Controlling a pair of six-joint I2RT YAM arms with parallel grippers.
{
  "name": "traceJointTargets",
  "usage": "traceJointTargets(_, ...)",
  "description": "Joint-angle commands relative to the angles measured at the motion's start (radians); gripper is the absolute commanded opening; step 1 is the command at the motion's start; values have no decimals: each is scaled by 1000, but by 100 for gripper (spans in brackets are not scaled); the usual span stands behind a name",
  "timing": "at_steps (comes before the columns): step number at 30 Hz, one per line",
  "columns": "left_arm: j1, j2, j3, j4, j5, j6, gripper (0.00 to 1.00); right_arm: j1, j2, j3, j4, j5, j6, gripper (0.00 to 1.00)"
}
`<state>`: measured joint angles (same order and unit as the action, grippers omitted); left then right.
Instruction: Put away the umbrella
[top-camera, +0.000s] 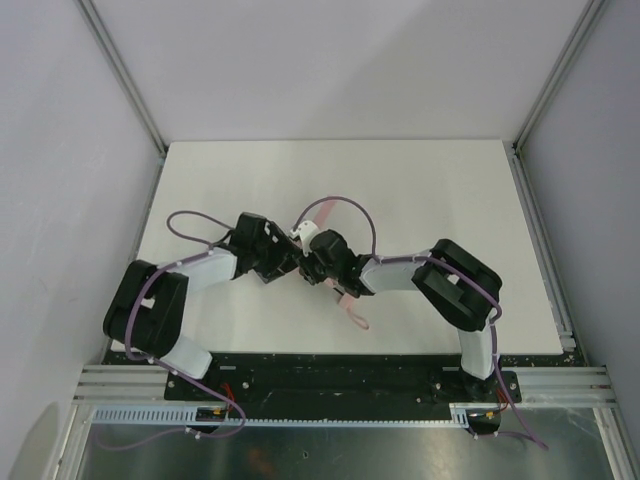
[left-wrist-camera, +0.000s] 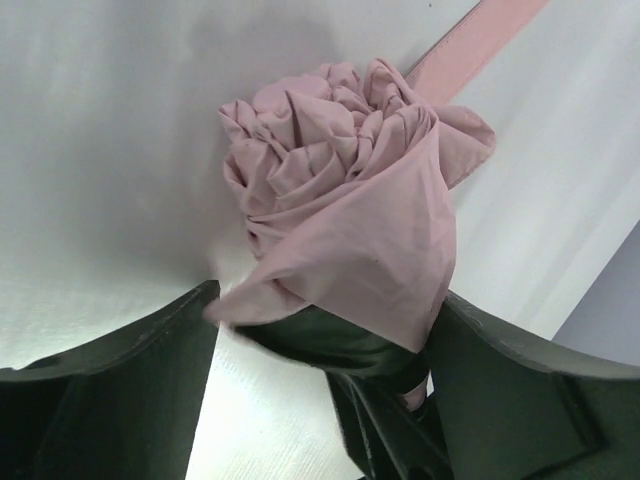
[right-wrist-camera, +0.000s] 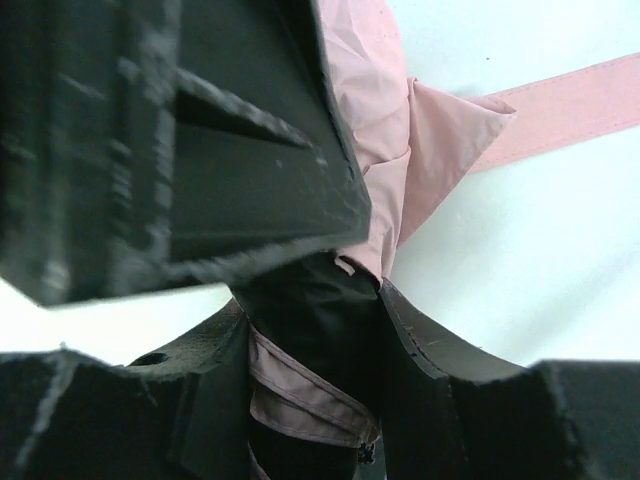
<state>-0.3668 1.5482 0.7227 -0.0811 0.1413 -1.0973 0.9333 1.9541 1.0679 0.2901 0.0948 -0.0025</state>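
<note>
The umbrella (left-wrist-camera: 340, 190) is a pale pink crumpled bundle at mid-table, where both arms meet. My left gripper (left-wrist-camera: 325, 300) is open around its near end: bare table shows between the left finger (left-wrist-camera: 120, 390) and the fabric. My right gripper (right-wrist-camera: 312, 300) is shut on the umbrella (right-wrist-camera: 375, 120), its fingers pressed on the dark lining and a pink fold. From above, both grippers (top-camera: 290, 255) (top-camera: 325, 262) hide most of the bundle. Its tie strap (top-camera: 323, 212) trails away from me and its handle loop (top-camera: 356, 318) lies toward me.
The white table (top-camera: 420, 190) sits between grey walls and aluminium posts (top-camera: 120, 70). A black base rail (top-camera: 330, 375) runs along the near edge. Purple cables (top-camera: 350, 205) arc over both arms. The left gripper's body (right-wrist-camera: 170, 140) fills the upper left of the right wrist view.
</note>
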Motion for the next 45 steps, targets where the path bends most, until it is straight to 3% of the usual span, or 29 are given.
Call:
traceJointTargets(1, 60, -73, 5, -112, -6, 111, 85, -33, 49, -14, -98, -48, 57, 0)
traceJointTargets(7, 90, -245, 1, -121, 50, 150, 98, -51, 57, -13, -92, -67, 60, 0)
traceJointTargets(14, 159, -374, -2, -153, 144, 96, 99, -60, 43, -13, -96, -73, 57, 0)
traceJointTargets(20, 152, -152, 183, -170, 230, 55, 99, -63, 42, -14, -81, -82, 64, 0)
traceJointTargets(23, 123, -62, 233, -192, 208, 54, 99, -64, 39, -13, -81, -82, 69, 0)
traceJointTargets(29, 59, 101, 223, -205, 160, 60, 99, -66, 29, -13, -80, -83, 74, 0)
traceJointTargets(36, -1, 202, 183, -204, 77, 67, 98, -83, 18, -14, -40, -194, 138, 0)
traceJointTargets(45, 1, 206, 154, -188, 7, 100, 77, -142, 22, -16, 32, -448, 308, 0)
